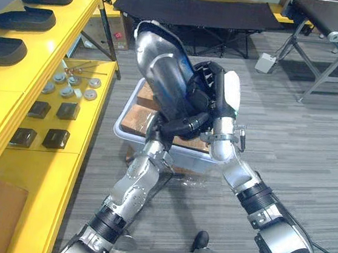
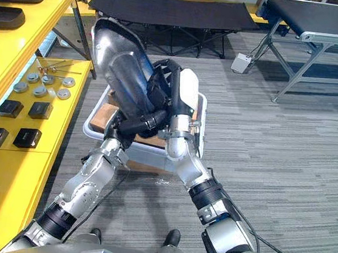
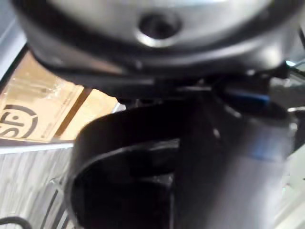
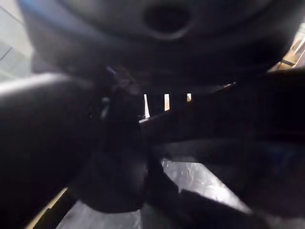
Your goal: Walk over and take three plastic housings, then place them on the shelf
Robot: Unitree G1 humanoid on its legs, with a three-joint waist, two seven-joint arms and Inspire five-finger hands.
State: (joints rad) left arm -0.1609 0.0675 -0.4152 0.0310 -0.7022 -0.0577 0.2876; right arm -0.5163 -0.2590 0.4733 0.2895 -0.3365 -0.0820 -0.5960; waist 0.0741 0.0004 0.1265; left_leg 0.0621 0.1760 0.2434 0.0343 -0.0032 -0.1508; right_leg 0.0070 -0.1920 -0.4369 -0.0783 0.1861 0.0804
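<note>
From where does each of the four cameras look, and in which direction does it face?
Left eye view: on the head, facing down and forward at the housing above the bin; both arms enter from below, left robot hand open beneath it, right robot hand curled on it.
Right eye view: same, slightly to the right.
Left wrist view: on that wrist, along its robot hand, housing close, cardboard beyond.
Right wrist view: on that wrist, pressed near the housing.
Both eye views share the yellow shelf.
</note>
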